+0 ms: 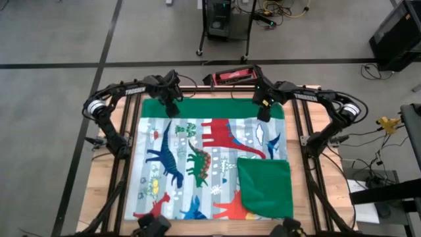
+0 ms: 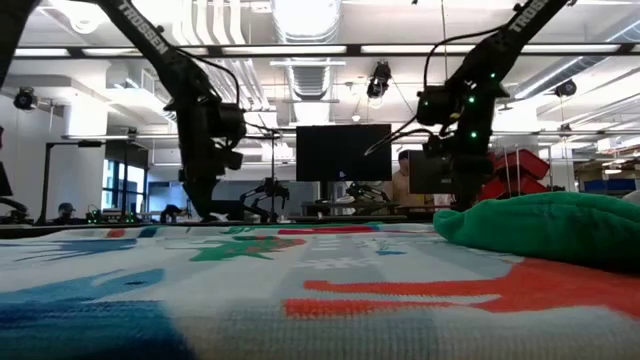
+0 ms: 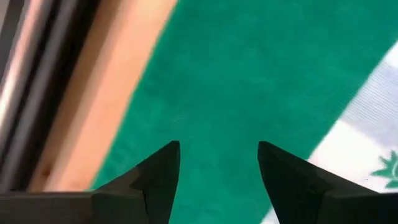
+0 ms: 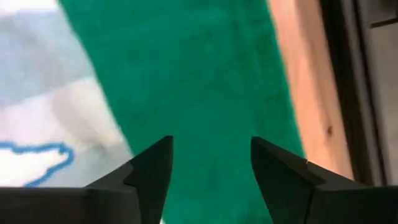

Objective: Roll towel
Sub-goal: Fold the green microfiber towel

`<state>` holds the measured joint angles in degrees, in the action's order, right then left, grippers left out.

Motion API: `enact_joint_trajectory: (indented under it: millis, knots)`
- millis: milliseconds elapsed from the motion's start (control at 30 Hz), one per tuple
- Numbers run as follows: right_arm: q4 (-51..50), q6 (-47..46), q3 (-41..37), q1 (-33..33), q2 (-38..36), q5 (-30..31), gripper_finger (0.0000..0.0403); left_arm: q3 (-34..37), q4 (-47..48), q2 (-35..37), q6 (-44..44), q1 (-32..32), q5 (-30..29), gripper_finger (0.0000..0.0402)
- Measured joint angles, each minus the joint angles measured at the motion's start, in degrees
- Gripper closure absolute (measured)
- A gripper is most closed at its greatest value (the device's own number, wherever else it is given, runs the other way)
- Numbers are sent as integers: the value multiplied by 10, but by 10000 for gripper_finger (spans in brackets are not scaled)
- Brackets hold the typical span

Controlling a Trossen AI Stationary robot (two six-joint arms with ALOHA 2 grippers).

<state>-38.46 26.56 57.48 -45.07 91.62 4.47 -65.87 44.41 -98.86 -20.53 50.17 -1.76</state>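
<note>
The towel (image 1: 197,158) lies spread flat on the wooden table, dinosaur side up. A green band (image 1: 214,107) runs along its far edge. A green square of cloth lies on the towel's near right corner (image 1: 265,187); in the low view it is a green hump (image 2: 540,225). My left gripper (image 1: 172,108) stands open over the band's left end (image 3: 219,155), pointing steeply down. My right gripper (image 1: 264,113) stands open over the band's right end (image 4: 211,149), near the towel's edge. Nothing is between the fingers of either.
Bare wood (image 1: 108,191) shows left and right of the towel, inside the dark frame rails (image 1: 125,164). A red and black object (image 1: 230,75) lies just beyond the table's far edge. A cart (image 1: 227,20) stands on the floor behind.
</note>
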Motion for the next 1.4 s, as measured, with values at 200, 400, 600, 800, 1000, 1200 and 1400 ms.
enact_joint_trajectory:
  millis: [200,400,600,800,1000,1200,1400]
  knots:
    - [-48,1,61,-18,27,-5,176,-63,80,-37,13,60,-23,209]
    - [-68,1,78,-32,46,-44,166,-84,98,-87,21,87,-80,198]
    - [-73,15,62,-32,51,-46,159,-96,108,-143,16,88,-93,189]
    - [-80,25,59,-38,49,-48,151,-98,116,-173,27,94,-92,189]
    - [-52,40,59,-56,72,-52,159,-97,116,-175,30,95,-73,199]
    - [-3,48,59,-83,85,-56,175,-94,119,-175,31,94,-53,264]
    - [6,53,59,-120,117,-60,166,-92,121,-175,31,93,-43,332]
